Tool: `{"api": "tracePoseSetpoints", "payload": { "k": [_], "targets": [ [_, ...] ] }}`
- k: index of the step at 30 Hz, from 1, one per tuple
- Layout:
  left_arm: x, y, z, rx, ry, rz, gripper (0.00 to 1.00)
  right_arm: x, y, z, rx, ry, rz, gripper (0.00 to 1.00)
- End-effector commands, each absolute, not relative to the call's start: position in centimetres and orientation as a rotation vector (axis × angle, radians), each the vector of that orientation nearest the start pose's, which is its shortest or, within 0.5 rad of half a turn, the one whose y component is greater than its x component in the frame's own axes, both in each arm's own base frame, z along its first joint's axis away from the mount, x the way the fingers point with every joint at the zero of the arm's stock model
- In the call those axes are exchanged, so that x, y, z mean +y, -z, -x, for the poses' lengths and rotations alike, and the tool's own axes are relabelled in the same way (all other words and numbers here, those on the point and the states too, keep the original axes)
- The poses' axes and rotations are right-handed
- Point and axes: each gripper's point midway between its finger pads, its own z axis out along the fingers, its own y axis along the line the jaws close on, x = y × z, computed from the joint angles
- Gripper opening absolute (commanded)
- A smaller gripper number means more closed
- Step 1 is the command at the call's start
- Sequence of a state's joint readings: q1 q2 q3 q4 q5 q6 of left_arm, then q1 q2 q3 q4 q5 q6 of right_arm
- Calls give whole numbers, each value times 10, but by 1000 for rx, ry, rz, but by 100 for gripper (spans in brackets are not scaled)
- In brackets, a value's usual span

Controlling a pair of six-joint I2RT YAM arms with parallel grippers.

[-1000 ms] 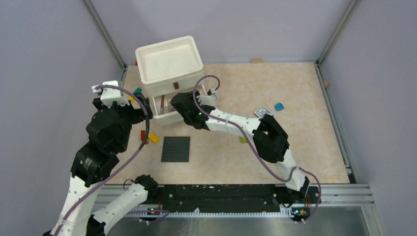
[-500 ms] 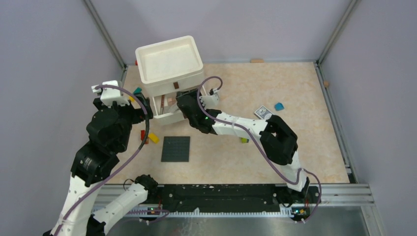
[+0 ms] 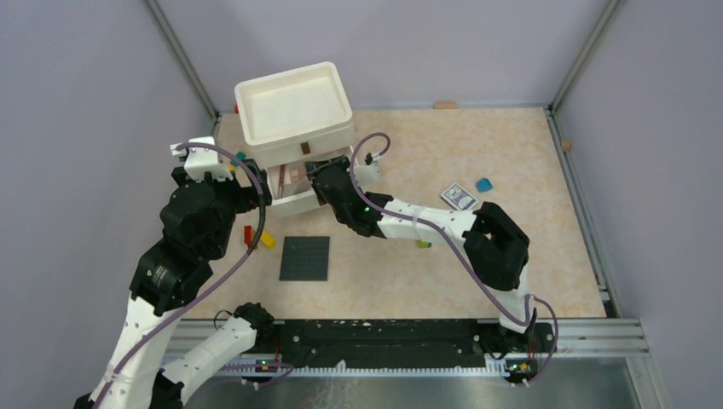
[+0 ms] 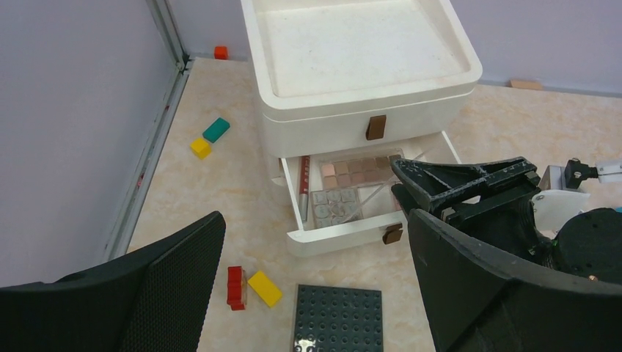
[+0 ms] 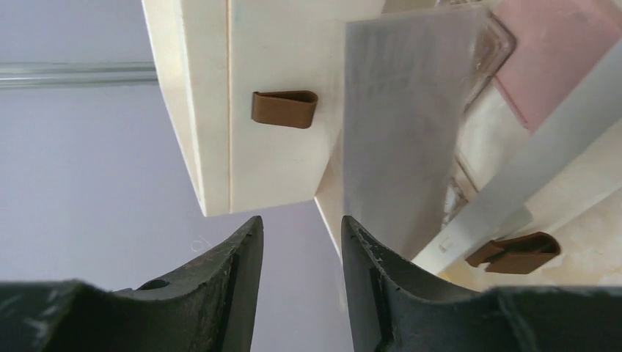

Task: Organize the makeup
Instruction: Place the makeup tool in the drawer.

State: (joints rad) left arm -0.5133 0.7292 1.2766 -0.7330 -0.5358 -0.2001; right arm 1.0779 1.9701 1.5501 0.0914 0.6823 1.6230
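The white drawer unit [image 3: 294,119] has its lower drawer [image 4: 345,236] pulled open. Inside lie makeup items: a brown palette [image 4: 359,170], a grey palette [image 4: 336,205] and a reddish pencil [image 4: 304,189]. A pink compact [image 5: 565,51] and a clear lid [image 5: 400,125] show in the right wrist view. My right gripper [image 3: 324,176] [image 4: 400,180] [image 5: 297,227] hangs at the drawer's right end, open, with nothing between its fingers. Open wide and holding nothing, my left gripper [image 4: 314,220] hovers in front of the drawer.
A dark studded plate [image 3: 305,257] lies in front of the drawer, with red [image 4: 235,286] and yellow [image 4: 264,287] bricks to its left. Teal [image 4: 216,129] and yellow [image 4: 199,147] bricks sit by the left rail. A small card [image 3: 459,197] and a blue piece [image 3: 483,184] lie to the right.
My right gripper has drawn a little to the right, off the drawer's inside, and its jaws have parted. The left arm has shifted slightly right towards the drawer.
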Motion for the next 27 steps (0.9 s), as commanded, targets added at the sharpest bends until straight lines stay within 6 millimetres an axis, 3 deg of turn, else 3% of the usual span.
{"api": "tracePoseSetpoints", "payload": {
  "k": [1, 13, 19, 23, 27],
  "targets": [
    [-41, -391, -236, 1696, 90, 124, 99, 483, -272, -338, 1703, -1298, -982, 42],
    [-51, -388, -242, 1705, 118, 105, 99, 449, -287, -329, 1645, -1268, -965, 34],
    [-55, -382, -245, 1718, 126, 97, 99, 447, -278, -327, 1661, -1249, -950, 28],
    [-54, -380, -246, 1721, 113, 94, 99, 446, -277, -329, 1669, -1190, -874, 28],
    [-54, -380, -248, 1727, 98, 80, 99, 438, -280, -330, 1675, -1072, -677, 27]
  ]
}}
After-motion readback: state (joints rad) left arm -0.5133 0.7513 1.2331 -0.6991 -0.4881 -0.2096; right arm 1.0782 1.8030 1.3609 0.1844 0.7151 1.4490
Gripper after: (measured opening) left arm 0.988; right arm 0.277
